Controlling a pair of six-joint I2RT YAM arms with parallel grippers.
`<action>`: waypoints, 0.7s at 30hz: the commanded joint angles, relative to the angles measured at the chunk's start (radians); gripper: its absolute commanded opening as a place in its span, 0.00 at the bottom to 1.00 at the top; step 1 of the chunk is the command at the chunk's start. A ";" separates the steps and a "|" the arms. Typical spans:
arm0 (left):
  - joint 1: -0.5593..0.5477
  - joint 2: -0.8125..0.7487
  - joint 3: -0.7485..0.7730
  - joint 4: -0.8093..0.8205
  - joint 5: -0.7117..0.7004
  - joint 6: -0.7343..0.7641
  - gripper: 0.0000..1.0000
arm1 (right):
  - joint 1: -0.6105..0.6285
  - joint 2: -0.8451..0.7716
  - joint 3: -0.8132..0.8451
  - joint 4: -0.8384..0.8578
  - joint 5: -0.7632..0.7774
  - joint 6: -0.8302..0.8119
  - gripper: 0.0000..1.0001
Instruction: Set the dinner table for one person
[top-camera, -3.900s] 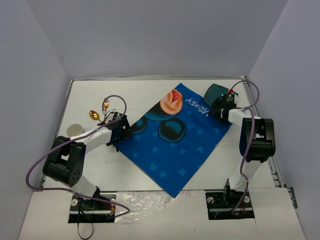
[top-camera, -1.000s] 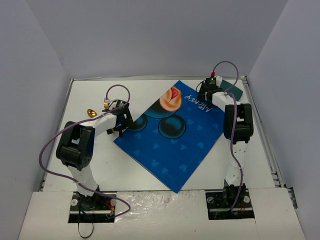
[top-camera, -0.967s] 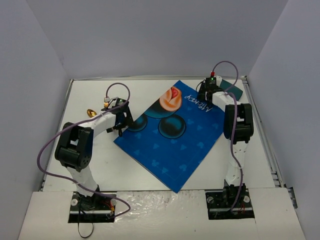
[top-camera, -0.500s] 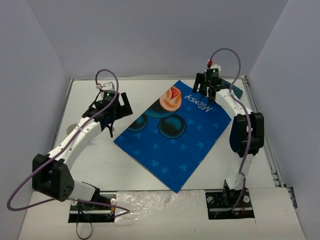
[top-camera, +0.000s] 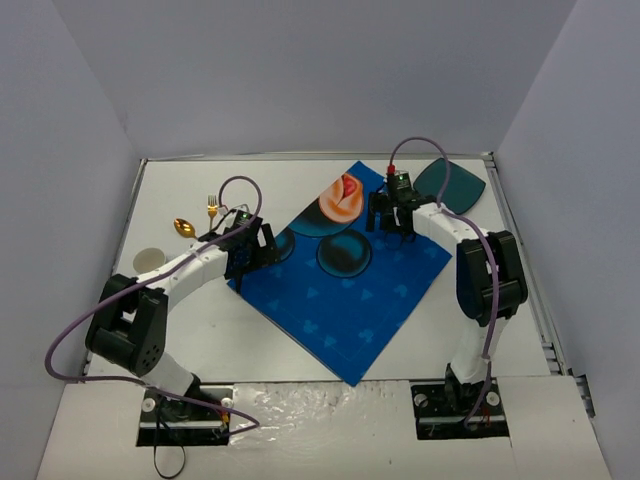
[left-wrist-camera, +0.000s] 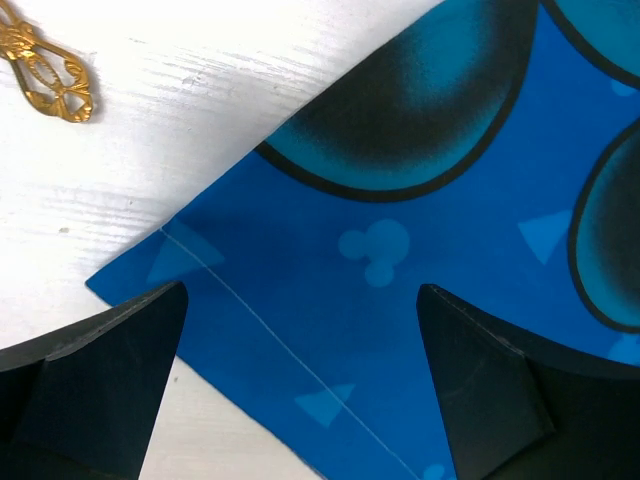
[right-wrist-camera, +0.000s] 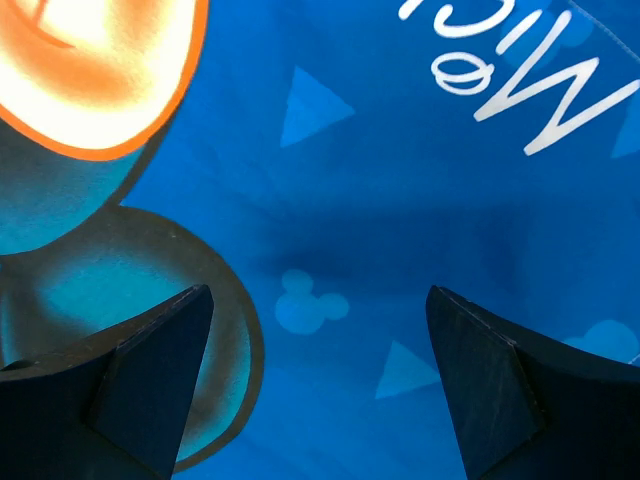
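The white surface (top-camera: 190, 320), with its thin metal rim, is carrying everything else in the scene. A blue cartoon-print mat (top-camera: 350, 300) is lying on its middle, turned like a diamond. The left end effector (top-camera: 250, 258) is hanging over the left corner of the mat. Its fingers (left-wrist-camera: 110, 380) are standing spread wide, and nothing is sitting between them. The right end effector (top-camera: 388, 224) is hanging over the far part of the mat, near the white lettering and the orange shape. Its fingers (right-wrist-camera: 480, 380) are also spread apart and are gripping nothing. To the left of the mat, a gold spoon (top-camera: 185, 228) and a gold fork (top-camera: 211, 207) are lying on the bare surface. A small white cup (top-camera: 149, 260) is standing nearer to the left edge. A dark teal plate (top-camera: 455, 183) is lying in the far right corner, close to the mat's far right edge.
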 joint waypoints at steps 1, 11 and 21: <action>-0.004 0.044 0.011 0.080 -0.012 -0.047 0.97 | 0.002 0.018 -0.004 0.045 0.039 0.012 0.85; 0.003 0.146 0.002 0.088 -0.082 -0.085 0.97 | 0.004 0.138 0.011 0.077 0.060 0.009 0.85; 0.044 0.204 0.024 0.074 -0.094 -0.078 0.97 | 0.001 0.220 0.086 0.077 0.063 -0.003 0.85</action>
